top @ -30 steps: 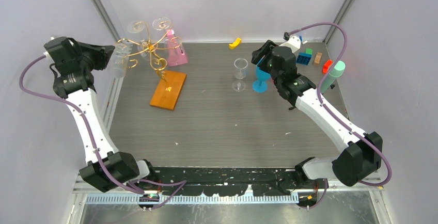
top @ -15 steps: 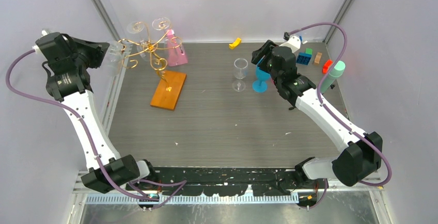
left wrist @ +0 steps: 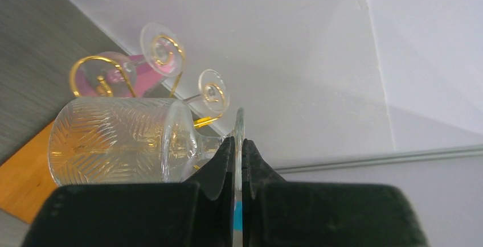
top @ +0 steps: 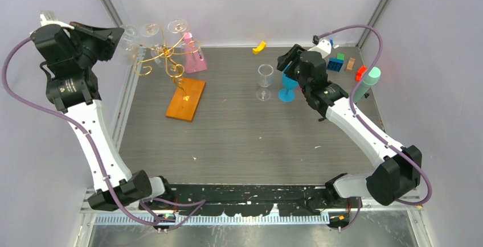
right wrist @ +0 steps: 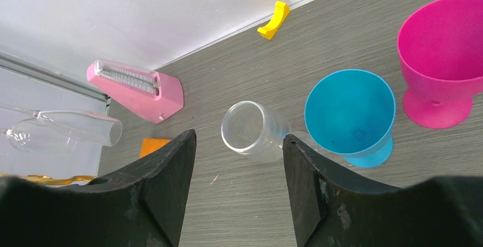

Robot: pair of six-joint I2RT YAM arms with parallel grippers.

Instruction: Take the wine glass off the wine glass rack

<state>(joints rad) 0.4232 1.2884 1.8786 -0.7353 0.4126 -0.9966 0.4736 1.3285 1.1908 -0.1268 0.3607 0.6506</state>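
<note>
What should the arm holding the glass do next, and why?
Probably pull the wine glass sideways, away from the wine glass rack, before lowering it. The left gripper is shut on the glass's flat foot, and the bowl hangs upside down with gold loops right behind it, so dropping straight down might snag a wire.

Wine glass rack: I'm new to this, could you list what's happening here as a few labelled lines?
Rack: two glasses in its loops
Left pincer: shut on a third glass by its foot
Third glass: upside down, beside the rack's gold wires
Right pincer: open, empty, above a cup and a blue goblet
</note>
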